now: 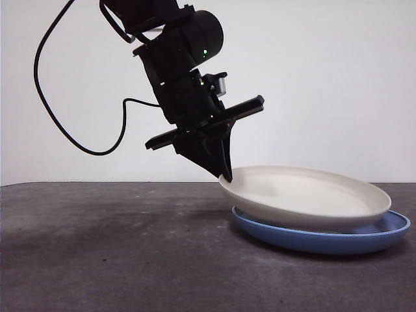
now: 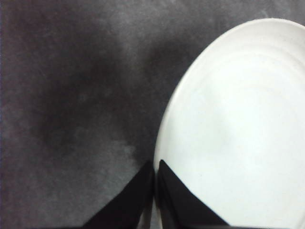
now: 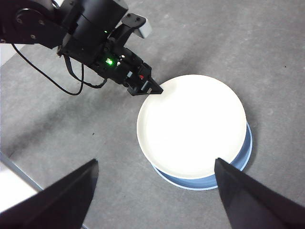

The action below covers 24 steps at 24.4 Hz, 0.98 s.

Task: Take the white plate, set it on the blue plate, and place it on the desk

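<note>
The desk (image 1: 97, 260) is dark grey with pale blotches, and it runs flat from the left side to the right side. Behind it is a plain white wall (image 1: 325, 78). A thin black cable (image 1: 49, 110) loops down in front of the wall on the left.

A big black arm (image 1: 175, 58) comes down from the top left, leaning toward the right. At its end is the left gripper (image 1: 225, 174). Its two jaws are squeezed tight on the left edge of the white plate (image 1: 305, 198), one jaw on top of the rim and one under it.

The white plate is tilted. Its left edge is lifted up in the claw, and its right side rests down on the blue plate (image 1: 325, 239). The blue plate lies flat on the desk, at the right side. It peeks out from under the white plate along the near and right sides.

The right gripper (image 3: 152, 191) hangs high above both plates, well apart from them. Its two jaws are spread wide, with nothing between them.
</note>
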Each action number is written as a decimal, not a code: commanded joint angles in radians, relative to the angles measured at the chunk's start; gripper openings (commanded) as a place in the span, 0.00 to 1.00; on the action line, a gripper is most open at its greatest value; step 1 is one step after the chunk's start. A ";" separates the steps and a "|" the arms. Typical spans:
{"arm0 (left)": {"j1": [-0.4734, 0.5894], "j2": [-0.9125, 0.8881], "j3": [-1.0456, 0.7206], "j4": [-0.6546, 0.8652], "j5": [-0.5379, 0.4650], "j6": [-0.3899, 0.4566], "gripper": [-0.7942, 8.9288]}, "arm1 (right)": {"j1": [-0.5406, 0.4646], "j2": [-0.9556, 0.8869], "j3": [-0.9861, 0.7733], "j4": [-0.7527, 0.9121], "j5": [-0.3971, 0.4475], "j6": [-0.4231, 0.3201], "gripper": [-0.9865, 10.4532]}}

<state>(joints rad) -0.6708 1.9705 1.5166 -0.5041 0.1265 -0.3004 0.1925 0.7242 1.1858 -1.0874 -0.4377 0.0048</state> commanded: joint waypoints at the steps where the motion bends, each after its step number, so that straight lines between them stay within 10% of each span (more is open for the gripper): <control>1: -0.022 0.038 0.029 0.012 0.000 0.009 0.09 | 0.003 0.005 0.018 0.008 0.002 0.007 0.43; 10: -0.054 0.061 0.029 0.025 -0.007 0.032 0.09 | 0.003 0.005 0.018 -0.018 0.002 0.008 0.43; 15: -0.054 0.061 0.029 0.029 -0.007 0.034 0.41 | 0.003 0.004 0.018 -0.023 0.001 0.008 0.43; 24: -0.053 0.003 0.050 -0.005 -0.007 0.041 0.41 | 0.003 0.004 0.018 -0.029 0.002 0.007 0.43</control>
<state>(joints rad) -0.7155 1.9877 1.5364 -0.5179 0.1211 -0.2741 0.1925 0.7242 1.1858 -1.1187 -0.4377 0.0048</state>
